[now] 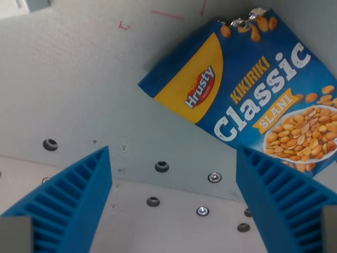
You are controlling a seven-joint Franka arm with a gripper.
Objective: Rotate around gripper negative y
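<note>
Pale grey and lightly textured, the counter [68, 79] fills most of the wrist view, with faint red pen marks [124, 25] drawn on it near the top of the picture. A seam runs across the lower part of the counter, below which lies a whiter panel [174, 226] with several round dark screw holes [161, 167] and shiny bolt heads [214, 177] scattered along it. At the top on the wrist view's left, a corner of a grey and white block [31, 5] shows, cut off by the frame.

The gripper [174, 203] reaches in from the bottom of the picture with two blue ribbed plastic fingers [73, 200], one on each side, spread wide apart with bare counter between them. They grasp nothing; the gripper stands released.

A glossy blue and yellow foil bag of salted peanuts [247, 89], printed with the words "Hrusty", "Kikiriki", "Classic" and "Slani" and a picture of a bowl of peanuts, lies flat on the counter at the top on the wrist view's right. It is turned at a slant, its yellow end pointing toward the middle of the picture, and its far side runs out of the frame. Its torn silvery top edge [243, 20] shows near the upper border. The finger on the wrist view's right overlaps the lower corner of the bag in the picture; whether it touches the bag cannot be told.
</note>
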